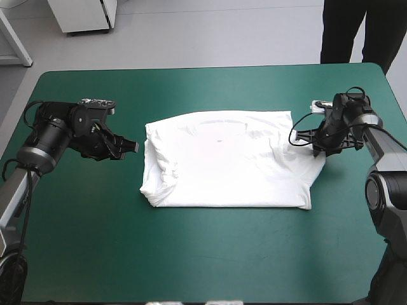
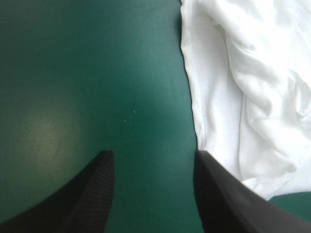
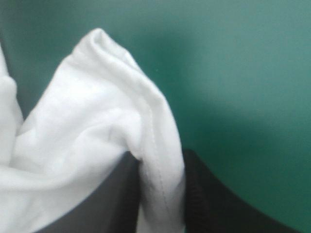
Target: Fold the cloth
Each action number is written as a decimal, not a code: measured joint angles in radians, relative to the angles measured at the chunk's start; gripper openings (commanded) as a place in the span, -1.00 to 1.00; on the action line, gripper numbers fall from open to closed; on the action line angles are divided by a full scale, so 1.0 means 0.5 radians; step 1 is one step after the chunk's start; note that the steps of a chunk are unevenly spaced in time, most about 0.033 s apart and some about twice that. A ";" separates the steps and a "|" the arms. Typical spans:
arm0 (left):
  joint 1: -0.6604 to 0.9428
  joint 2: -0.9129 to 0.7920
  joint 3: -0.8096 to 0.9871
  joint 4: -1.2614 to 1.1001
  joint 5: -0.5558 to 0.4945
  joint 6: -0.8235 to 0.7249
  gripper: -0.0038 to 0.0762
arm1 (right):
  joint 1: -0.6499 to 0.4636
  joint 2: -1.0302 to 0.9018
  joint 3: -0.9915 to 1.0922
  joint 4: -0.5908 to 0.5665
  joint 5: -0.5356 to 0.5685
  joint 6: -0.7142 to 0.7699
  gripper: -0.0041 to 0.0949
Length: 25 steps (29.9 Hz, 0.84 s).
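At table ctr, T-shirt lies flat; right gripper closes on its edge, left gripper spread beside it.

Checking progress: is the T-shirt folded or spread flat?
Partly folded: the T-shirt lies a flat rectangle, left sleeve tucked in; right tool closes on its edge.

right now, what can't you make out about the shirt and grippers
High view: the right gripper hides its fingertips under its wrist.
Right wrist view: the T-shirt between the fingers there is blurred; sleeve or hem unclear.
Left wrist view: the T-shirt runs off the edge beside the open left gripper.
All views: top layer hides lower layers.
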 measured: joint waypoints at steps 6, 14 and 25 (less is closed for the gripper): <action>0.000 0.000 0.000 -0.015 -0.003 0.000 0.00 | 0.000 -0.004 0.000 0.052 -0.010 0.008 -0.95; 0.000 0.000 0.000 -0.062 -0.003 0.000 0.00 | 0.028 -0.166 0.002 0.052 -0.022 -0.018 -0.95; 0.000 0.000 0.000 -0.073 -0.003 0.000 0.00 | 0.399 -0.235 -0.061 0.395 -0.118 -0.194 -0.95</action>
